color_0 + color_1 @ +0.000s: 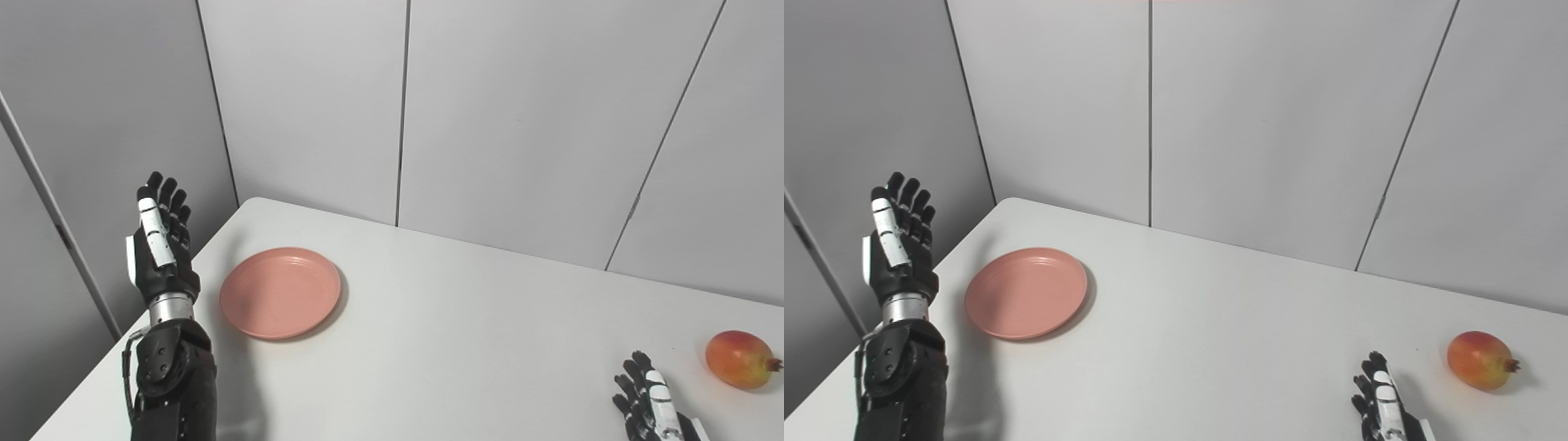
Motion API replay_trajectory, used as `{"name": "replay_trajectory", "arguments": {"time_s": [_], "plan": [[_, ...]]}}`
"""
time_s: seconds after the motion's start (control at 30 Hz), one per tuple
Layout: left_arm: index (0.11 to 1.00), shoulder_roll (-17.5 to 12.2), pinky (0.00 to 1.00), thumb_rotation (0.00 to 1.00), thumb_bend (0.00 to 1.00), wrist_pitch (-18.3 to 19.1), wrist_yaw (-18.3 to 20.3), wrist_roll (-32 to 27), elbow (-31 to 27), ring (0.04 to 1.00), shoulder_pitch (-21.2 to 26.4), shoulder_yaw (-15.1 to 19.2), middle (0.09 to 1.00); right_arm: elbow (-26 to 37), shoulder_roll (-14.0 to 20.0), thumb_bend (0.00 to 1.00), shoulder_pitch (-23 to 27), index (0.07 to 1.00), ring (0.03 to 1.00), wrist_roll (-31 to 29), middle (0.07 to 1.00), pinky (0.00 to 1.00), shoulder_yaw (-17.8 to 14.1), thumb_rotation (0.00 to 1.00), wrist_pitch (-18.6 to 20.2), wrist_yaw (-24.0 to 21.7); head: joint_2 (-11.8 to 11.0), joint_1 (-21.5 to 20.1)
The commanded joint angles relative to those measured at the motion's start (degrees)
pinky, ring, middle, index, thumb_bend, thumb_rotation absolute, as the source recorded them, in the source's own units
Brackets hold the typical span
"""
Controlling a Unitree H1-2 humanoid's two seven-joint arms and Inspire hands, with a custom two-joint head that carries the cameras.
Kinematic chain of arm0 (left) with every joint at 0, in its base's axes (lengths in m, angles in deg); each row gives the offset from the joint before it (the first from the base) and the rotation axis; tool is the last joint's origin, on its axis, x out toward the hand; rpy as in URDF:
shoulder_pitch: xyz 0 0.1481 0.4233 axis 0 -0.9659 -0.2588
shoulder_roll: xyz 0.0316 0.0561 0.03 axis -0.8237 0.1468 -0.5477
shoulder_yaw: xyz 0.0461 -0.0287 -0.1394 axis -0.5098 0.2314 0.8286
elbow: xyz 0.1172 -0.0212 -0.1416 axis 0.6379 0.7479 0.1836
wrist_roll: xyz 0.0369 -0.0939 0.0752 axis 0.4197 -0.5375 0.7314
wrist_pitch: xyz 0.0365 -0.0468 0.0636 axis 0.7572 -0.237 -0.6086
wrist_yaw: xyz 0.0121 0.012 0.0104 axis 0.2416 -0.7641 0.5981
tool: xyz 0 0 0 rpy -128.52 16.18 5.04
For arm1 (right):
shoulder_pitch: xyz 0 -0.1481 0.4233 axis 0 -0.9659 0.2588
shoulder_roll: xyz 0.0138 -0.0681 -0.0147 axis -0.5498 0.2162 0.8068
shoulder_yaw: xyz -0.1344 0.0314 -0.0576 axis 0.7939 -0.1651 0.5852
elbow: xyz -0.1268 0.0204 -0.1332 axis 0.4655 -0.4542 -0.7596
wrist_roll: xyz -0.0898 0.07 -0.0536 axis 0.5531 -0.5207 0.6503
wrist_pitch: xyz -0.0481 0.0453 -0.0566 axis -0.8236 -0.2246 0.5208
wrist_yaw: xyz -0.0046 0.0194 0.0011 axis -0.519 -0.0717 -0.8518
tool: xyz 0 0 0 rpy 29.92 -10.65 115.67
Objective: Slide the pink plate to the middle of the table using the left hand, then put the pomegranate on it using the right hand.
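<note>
A pink plate (280, 291) lies flat on the left part of the white table (441, 318). My left hand (160, 239) is raised upright at the table's left edge, a little left of the plate and not touching it, fingers straight and open, holding nothing. A red-orange pomegranate (740, 359) rests near the right edge. My right hand (649, 407) sits low at the bottom right, short of the fruit and to its left, fingers apart and empty.
Grey wall panels (490, 110) stand right behind the table's far edge. The table's left edge runs diagonally beside my left arm (171, 380).
</note>
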Motion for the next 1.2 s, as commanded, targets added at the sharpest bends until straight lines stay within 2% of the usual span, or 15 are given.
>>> {"name": "replay_trajectory", "arguments": {"time_s": [0.0,0.23,0.37,0.63,0.93,1.0,1.17], "plan": [[0.913,-2.3,0.98,1.0,0.42,-2.3,1.2,-0.5,-0.3,0.948,0.6,0.4,0.944,2.3,0.3,0.18,0.9,0.997,1.0,-0.6,1.0,1.0,-0.4,1.0,-0.1,-0.3,0.1,0.1],[0.933,-3.6,0.99,1.0,0.41,-2.8,2.3,-1.9,2.5,0.957,-0.6,0.7,0.957,2.4,0.4,0.18,0.9,0.997,1.0,-0.9,0.998,1.0,-0.6,1.0,0.2,-0.3,0.2,0.2],[0.918,-4.2,0.96,1.0,0.39,-3.4,2.7,-2.6,4.8,0.939,-1.0,1.3,0.942,2.5,0.4,0.18,0.9,0.996,1.0,-0.8,0.999,1.0,-0.5,1.0,0.4,-0.2,0.4,0.3],[0.883,-5.6,0.9,0.96,0.41,-5.7,5.6,-5.0,10.8,0.895,-1.4,2.3,0.904,2.8,0.5,0.18,0.9,0.997,1.0,-0.8,1.0,1.0,-0.4,1.0,0.5,-0.3,0.4,0.3],[0.886,-5.6,0.9,1.0,0.4,-5.6,5.8,-6.7,13.4,0.904,-1.0,2.2,0.904,3.5,0.3,0.18,0.8,0.999,1.0,-0.8,0.999,1.0,-0.4,1.0,1.1,-0.1,0.7,0.2],[0.89,-5.7,0.87,1.0,0.39,-5.3,5.9,-6.8,14.1,0.9,-1.0,2.1,0.905,3.4,0.5,0.18,0.8,1.0,1.0,-0.8,1.0,1.0,-0.4,1.0,1.1,-0.2,0.7,0.2],[0.886,-5.6,0.87,1.0,0.39,-4.5,5.6,-5.6,14.3,0.892,-1.2,0.7,0.901,3.4,0.4,0.17,0.9,1.0,1.0,-0.9,1.0,1.0,-0.4,1.0,1.2,-0.2,0.7,0.2]]}}
